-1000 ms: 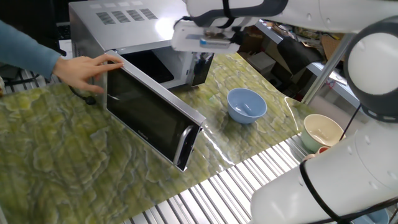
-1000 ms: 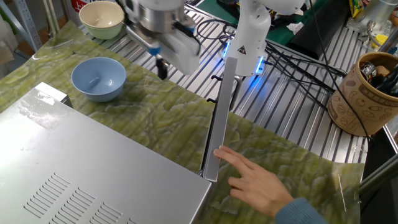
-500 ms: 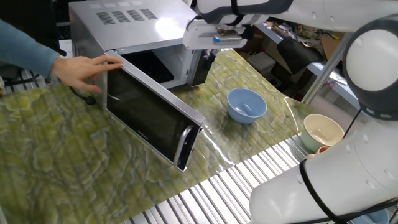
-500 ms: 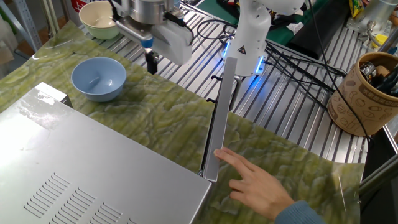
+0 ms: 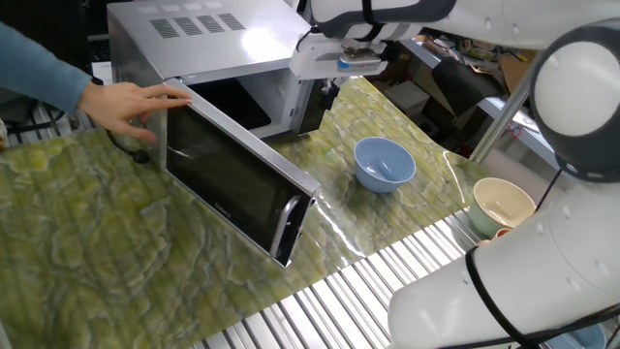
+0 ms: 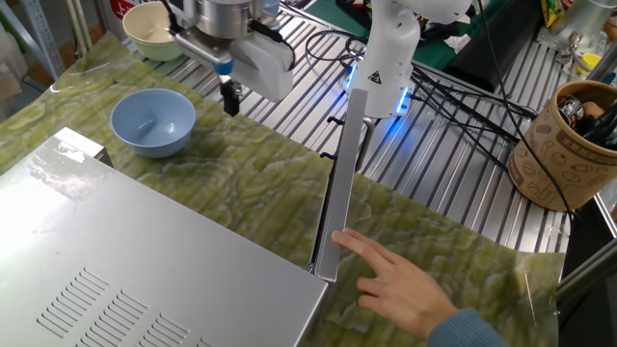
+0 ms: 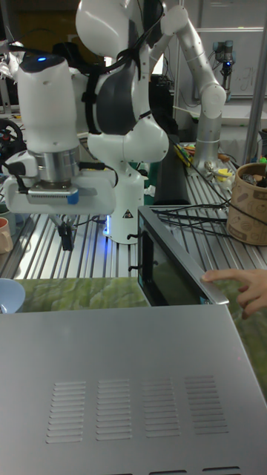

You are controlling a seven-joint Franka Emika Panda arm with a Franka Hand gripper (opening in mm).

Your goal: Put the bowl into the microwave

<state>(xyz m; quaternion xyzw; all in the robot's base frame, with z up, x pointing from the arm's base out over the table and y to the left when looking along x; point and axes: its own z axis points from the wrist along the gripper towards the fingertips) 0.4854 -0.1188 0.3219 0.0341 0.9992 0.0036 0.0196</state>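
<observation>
The light-blue bowl (image 5: 385,163) (image 6: 152,120) stands upright and empty on the green mat, to the side of the microwave (image 5: 184,39) (image 6: 145,270); its rim just shows at the left edge (image 7: 6,295) in the tall fixed view. The microwave's dark glass door (image 5: 232,179) (image 7: 172,266) is swung wide open. My gripper (image 5: 328,93) (image 6: 230,97) (image 7: 65,237) hangs in the air above the mat, between the bowl and the open door, apart from both. Its dark fingers are together and hold nothing.
A person's hand (image 5: 131,102) (image 6: 397,281) (image 7: 245,286) rests on the top edge of the open door. A cream bowl (image 5: 502,206) (image 6: 159,29) sits on the metal slats beyond the mat. A brown holder with tools (image 6: 569,145) and cables lie behind the door.
My gripper has shifted away from the door toward the bowl's side. The bowl, door and hand have stayed in place.
</observation>
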